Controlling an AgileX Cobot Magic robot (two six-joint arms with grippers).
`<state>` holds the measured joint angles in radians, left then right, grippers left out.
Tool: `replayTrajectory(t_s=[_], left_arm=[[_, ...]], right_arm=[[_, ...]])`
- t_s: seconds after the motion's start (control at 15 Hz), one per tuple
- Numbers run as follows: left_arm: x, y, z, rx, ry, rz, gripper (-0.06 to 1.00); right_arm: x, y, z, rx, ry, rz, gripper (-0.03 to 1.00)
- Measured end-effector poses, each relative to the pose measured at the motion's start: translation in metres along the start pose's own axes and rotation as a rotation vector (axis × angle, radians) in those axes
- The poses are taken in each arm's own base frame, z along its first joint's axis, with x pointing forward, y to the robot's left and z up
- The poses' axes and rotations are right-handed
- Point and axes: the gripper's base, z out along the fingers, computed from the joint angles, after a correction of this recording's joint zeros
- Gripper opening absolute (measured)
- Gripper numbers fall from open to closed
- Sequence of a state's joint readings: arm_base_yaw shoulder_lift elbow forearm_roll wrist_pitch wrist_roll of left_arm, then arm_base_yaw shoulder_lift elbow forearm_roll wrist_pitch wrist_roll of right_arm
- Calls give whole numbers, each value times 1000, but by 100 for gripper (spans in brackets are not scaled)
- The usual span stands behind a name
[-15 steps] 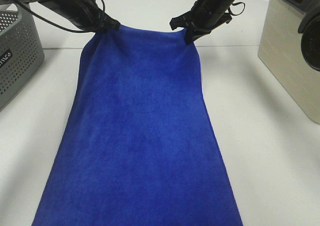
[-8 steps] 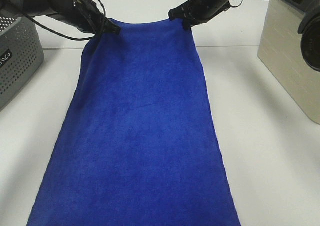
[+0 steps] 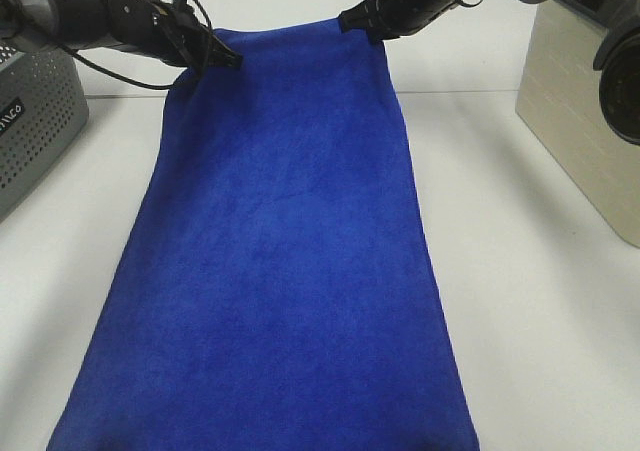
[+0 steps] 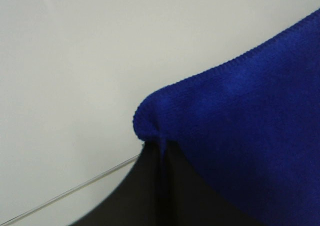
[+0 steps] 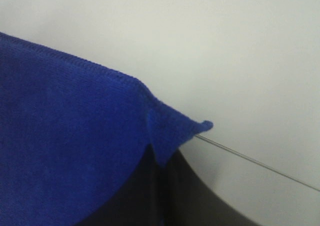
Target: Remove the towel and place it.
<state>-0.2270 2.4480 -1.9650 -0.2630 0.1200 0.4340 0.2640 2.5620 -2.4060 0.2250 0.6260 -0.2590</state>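
Observation:
The royal-blue towel [image 3: 275,261] hangs stretched between both grippers over the white table, its lower edge running out of the exterior view at the bottom. My left gripper [image 3: 225,59] is shut on the towel's far left corner [image 4: 150,123]. At the far right corner [image 5: 167,131] my right gripper [image 3: 362,23] is shut on the cloth. In both wrist views the dark fingers pinch the fuzzy blue fabric, with the pale wall behind.
A grey perforated basket [image 3: 30,121] stands at the left edge of the table. A beige box [image 3: 585,111] sits at the right. A black camera housing [image 3: 622,71] intrudes at the far right.
The right gripper has risen and both have moved toward the back, carrying the towel's top edge higher. The lower part of the towel has shifted slightly to the left.

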Motion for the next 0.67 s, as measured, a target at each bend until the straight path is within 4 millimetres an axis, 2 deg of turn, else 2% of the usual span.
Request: replayTrajectory(t_s=[0.27, 0.53, 0.67], left_arm=[[2, 1, 4, -17, -29, 0, 1], [30, -2, 22, -25, -5, -1, 1], [38, -3, 28, -34, -11, -1, 1]], right_arm=[[18, -8, 22, -12, 29, 41, 2], [27, -20, 32, 1, 15, 75, 2], [35, -23, 41, -5, 24, 96, 2]])
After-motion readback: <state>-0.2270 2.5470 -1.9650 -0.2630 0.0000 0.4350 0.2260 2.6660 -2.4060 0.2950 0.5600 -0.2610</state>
